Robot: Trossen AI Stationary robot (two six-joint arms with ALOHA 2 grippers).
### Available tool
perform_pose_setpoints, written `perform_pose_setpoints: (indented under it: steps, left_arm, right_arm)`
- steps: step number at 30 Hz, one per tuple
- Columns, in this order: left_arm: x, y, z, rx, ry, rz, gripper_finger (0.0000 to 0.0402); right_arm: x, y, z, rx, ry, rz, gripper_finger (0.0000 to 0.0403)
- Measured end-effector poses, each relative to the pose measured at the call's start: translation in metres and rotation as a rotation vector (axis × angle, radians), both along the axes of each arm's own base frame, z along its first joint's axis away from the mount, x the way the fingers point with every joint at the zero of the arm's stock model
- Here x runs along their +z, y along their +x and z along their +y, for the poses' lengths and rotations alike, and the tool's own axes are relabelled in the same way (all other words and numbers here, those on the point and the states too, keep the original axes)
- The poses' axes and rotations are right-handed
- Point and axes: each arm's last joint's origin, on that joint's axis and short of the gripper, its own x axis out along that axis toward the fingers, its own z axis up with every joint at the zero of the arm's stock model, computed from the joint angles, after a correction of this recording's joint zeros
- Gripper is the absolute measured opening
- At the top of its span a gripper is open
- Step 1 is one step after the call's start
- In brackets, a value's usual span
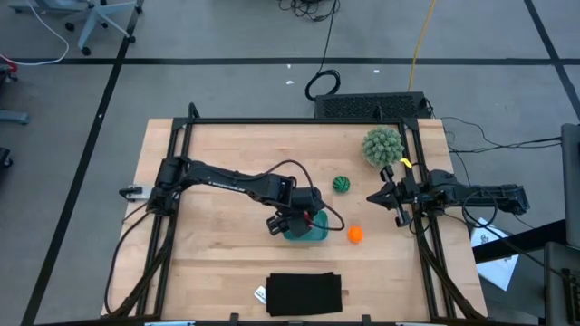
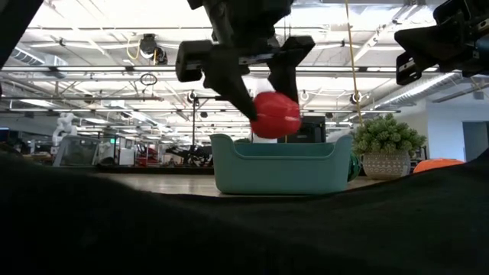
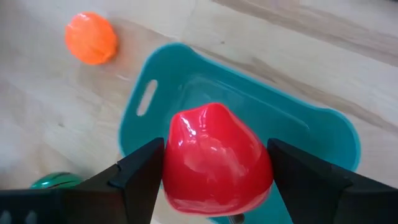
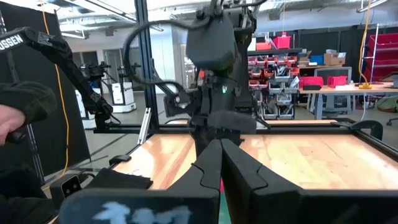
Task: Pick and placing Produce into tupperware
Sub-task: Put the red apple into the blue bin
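Left gripper (image 3: 214, 180) clamped on red piece (image 3: 214, 165) above teal container (image 3: 311, 130); next: open, drop; right gripper (image 4: 219, 168) closed, empty

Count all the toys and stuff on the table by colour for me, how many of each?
Red: 1, the shiny red plastic toy piece, held by the left gripper above the teal plastic tub.
Orange: 1, the orange ball.
Dark green: 1, the striped ball.
Pale green: 1, the spiky potted plant.
Teal: 1, the tub.
Black: 1, the flat rectangle.
Total: 6
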Motion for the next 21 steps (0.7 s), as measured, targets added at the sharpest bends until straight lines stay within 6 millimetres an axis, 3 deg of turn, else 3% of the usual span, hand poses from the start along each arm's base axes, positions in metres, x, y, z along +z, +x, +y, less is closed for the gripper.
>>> perform_pose_setpoints:
  steps: [21]
  left_arm:
    - [-0.028, 0.005, -0.010, 0.053, -0.010, 0.090, 0.0273]
  right_arm:
    - [0.000, 0.000, 0.000, 0.000, 0.000, 0.005, 0.0000]
